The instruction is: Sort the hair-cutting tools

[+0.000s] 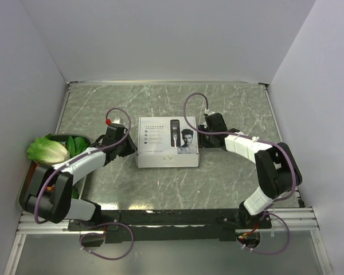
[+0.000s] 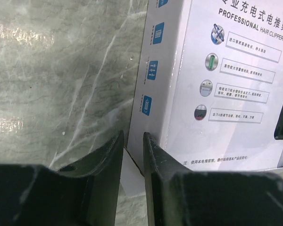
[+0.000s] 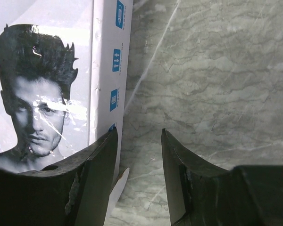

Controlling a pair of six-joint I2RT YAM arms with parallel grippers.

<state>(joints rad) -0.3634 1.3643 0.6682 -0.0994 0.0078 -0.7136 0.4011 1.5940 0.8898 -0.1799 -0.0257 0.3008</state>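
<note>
A closed white cardboard box (image 1: 167, 143) lies at the table's middle, printed with a clipper and a man's face. The clipper, the comb attachments and the cord are out of view. My left gripper (image 1: 125, 148) is at the box's left end. In the left wrist view the box (image 2: 226, 70) is to the right, and my left gripper (image 2: 133, 134) is open only a narrow gap, with the box's white side flap (image 2: 132, 169) between its jaws. My right gripper (image 1: 205, 133) is at the box's right end. In the right wrist view it (image 3: 139, 129) is open, its left finger against the box (image 3: 47, 70), above a loose flap (image 3: 119, 183).
A head of lettuce (image 1: 47, 150) and other green leaves (image 1: 75, 144) sit in a bin (image 1: 24, 189) at the table's left edge, under my left arm. White walls close in the table at the back and both sides.
</note>
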